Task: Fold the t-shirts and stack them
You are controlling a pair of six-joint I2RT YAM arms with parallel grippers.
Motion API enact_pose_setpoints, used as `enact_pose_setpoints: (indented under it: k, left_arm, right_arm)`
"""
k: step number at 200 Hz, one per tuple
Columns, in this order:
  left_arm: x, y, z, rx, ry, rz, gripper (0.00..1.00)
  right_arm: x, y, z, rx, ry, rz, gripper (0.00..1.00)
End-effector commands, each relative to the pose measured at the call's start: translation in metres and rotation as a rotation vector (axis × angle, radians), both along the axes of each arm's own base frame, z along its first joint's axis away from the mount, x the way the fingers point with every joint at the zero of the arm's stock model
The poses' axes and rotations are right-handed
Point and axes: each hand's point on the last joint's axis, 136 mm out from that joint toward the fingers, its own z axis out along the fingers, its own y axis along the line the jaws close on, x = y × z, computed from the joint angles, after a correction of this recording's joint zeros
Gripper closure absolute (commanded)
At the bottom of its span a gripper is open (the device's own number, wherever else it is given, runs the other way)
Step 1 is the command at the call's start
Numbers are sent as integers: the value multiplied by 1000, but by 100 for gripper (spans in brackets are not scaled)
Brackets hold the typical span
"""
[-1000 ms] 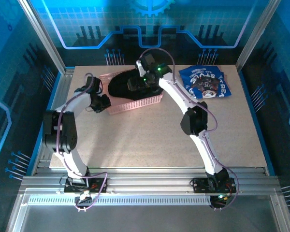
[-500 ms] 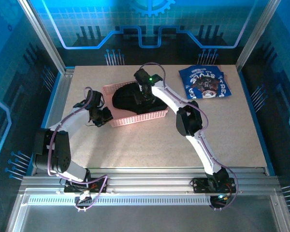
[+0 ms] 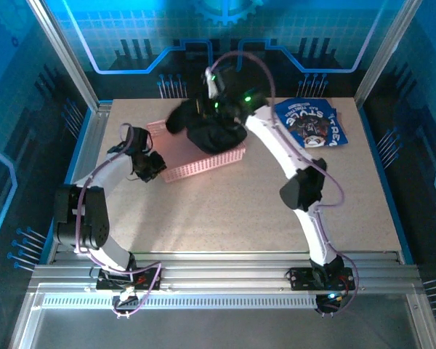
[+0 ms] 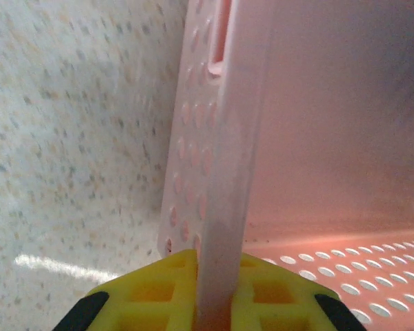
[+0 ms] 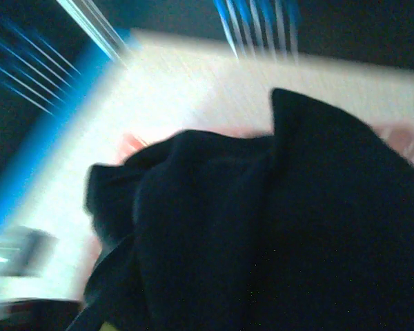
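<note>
black shirt up over the basket, left claw on the basket wall

a speckled beige table (image 3: 240, 211) sits inside an enclosure with blue-lit walls (image 3: 131, 43), and the two arms reach out over it from its near edge.

a pink basket (image 3: 203, 161) of plastic lattice lies towards the far left of the table, set at a slant. the left gripper (image 3: 154, 166) is at the basket's left end. its wrist view shows the yellow pads (image 4: 159, 293) pressed onto either side of the basket's thin perforated wall, so this claw is pinching the wall, with bare table just to the left of it.

the right gripper (image 3: 207, 120) is above the far side of the basket, pointing down and to the left. the black t-shirt (image 3: 218, 137) hangs from it in a bunched lump, with one fold sticking out to the left. the fingers themselves are buried in cloth, yet the shirt hangs from this claw, so it is pinched on the fabric. whether the shirt's lowest part touches the basket rim cannot be told. the right wrist view is blurred, with dark cloth close to the lens and slivers of pink and pale table behind it.

the blue t-shirt (image 3: 309, 123) lies flat and folded at the far right of the table, its white lettering and dark-and-white graphic facing up. it lies apart from the basket, and the right arm passes between the two.
</note>
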Motion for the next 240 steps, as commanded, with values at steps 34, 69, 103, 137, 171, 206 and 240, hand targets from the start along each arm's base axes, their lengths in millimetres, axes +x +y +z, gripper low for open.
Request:
enact_pose_setpoints:
  k: [34, 69, 103, 137, 171, 206, 240]
  left_arm:
    - [41, 92, 33, -68, -88, 451, 100]
    - [35, 134, 36, -29, -94, 681, 100]
    - [33, 162, 35, 18, -75, 850, 100]
    - [40, 178, 38, 33, -75, 967, 100]
    - [49, 182, 30, 38, -50, 1000, 100]
    - [58, 178, 14, 23, -25, 970, 100]
    - [71, 166, 6, -41, -66, 886, 64]
  right_arm:
    - [-102, -81, 251, 410, -360, 57, 100]
    - [-123, -122, 235, 313, -318, -4, 100]
    - [-122, -149, 172, 215, -140, -51, 100]
    - [-125, -134, 92, 121, 58, 24, 100]
    - [-130, -107, 29, 43, 215, 118, 100]
    - [-138, -77, -21, -7, 387, 201, 100]
    - [-147, -44, -64, -51, 520, 272, 98]
